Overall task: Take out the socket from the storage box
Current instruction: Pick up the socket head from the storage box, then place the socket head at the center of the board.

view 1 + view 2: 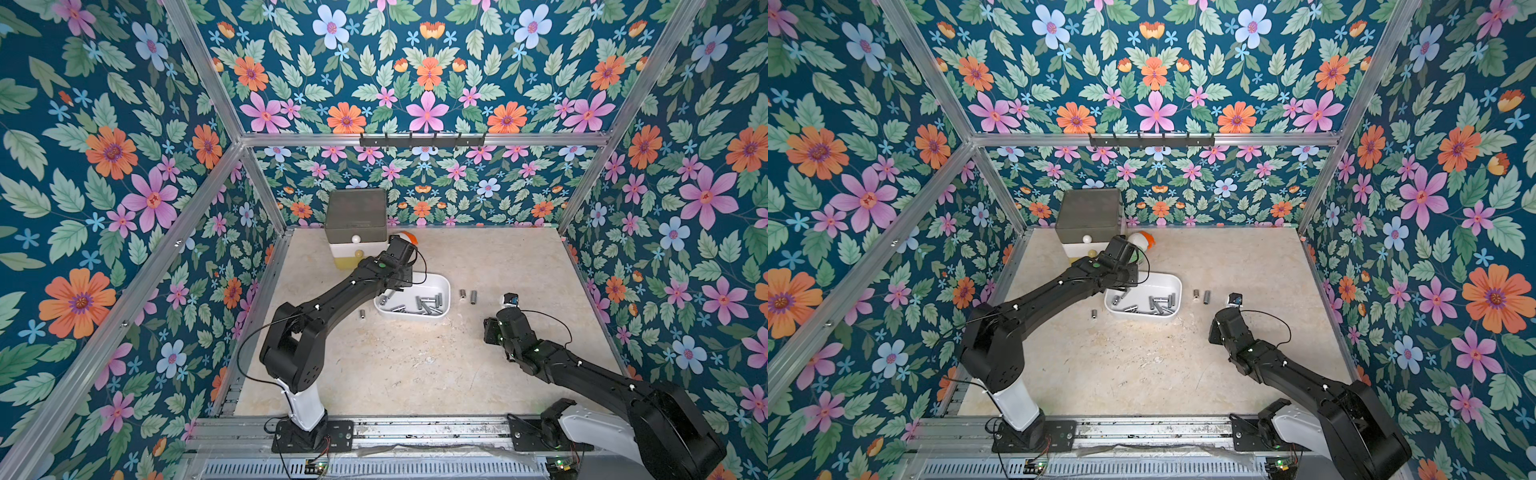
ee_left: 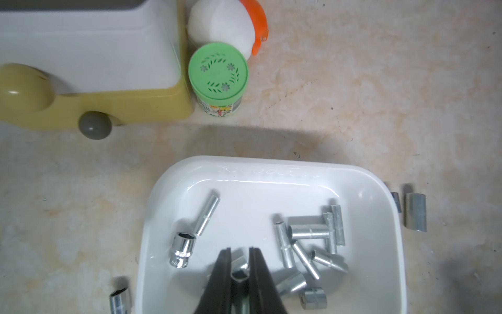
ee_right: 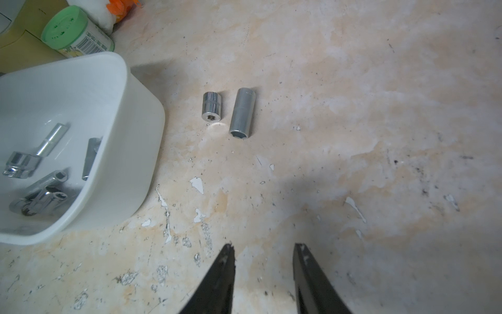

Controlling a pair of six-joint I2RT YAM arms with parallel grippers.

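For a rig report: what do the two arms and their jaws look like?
Both the left arm and the right arm are matte black, with a white base link, small white dots at joints and a thin black cable looping near the wrist. The jaws are black and taper to narrow tips.

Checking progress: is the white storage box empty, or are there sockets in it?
Not empty. The storage box holds several loose sockets lying on its floor, and the left gripper is shut on another socket over it.
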